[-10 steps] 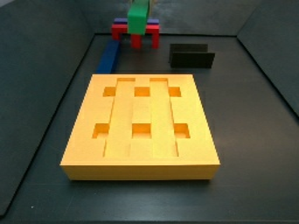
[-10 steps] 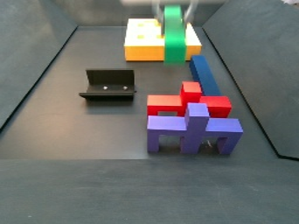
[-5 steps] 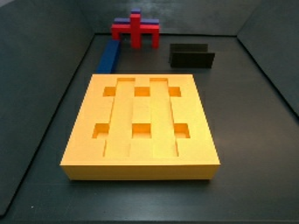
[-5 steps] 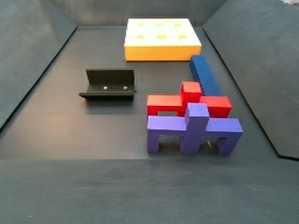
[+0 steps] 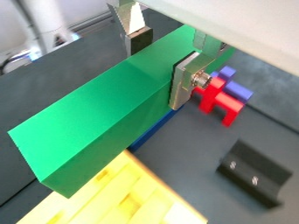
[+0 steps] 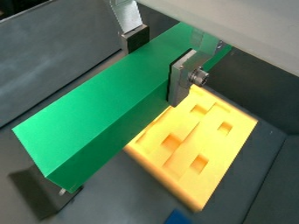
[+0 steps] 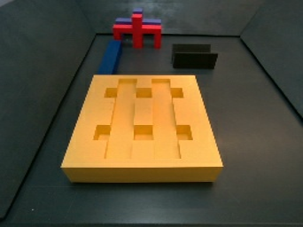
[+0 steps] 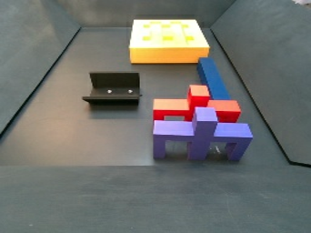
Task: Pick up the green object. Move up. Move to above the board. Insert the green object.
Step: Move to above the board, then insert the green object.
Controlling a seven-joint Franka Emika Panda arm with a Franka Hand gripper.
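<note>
Gripping the green object (image 5: 100,118) about its middle, the claw (image 5: 163,54) shows only in both wrist views, its silver fingers (image 5: 184,80) pressed flat against the bar's two long faces; it is clenched on the bar and carries it in the air. Neither side view shows the claw or the bar at all, so both are presumably high above what those cameras take in. In a wrist view the board (image 6: 201,140) lies partly beneath the bar's middle, its square holes showing past the green edge; in another, the board's corner (image 5: 117,197) sits under the bar while the red cross-shaped piece (image 5: 219,96) and the fixture (image 5: 253,172) lie off to the side on the tabletop (image 5: 198,149). In both side views the board (image 7: 144,127) rests flat, near one end of the tabletop, with the blue bar (image 7: 110,57) just beside one of its corners, running along the tabletop's edge, and the purple piece (image 8: 201,134) well apart at the far end. My judgement is that the lift is done and the step in hand is travelling to above the board. The next move calls for squaring the bar with a groove, centring it over the board, then lowering it evenly so neither end catches a rim.
</note>
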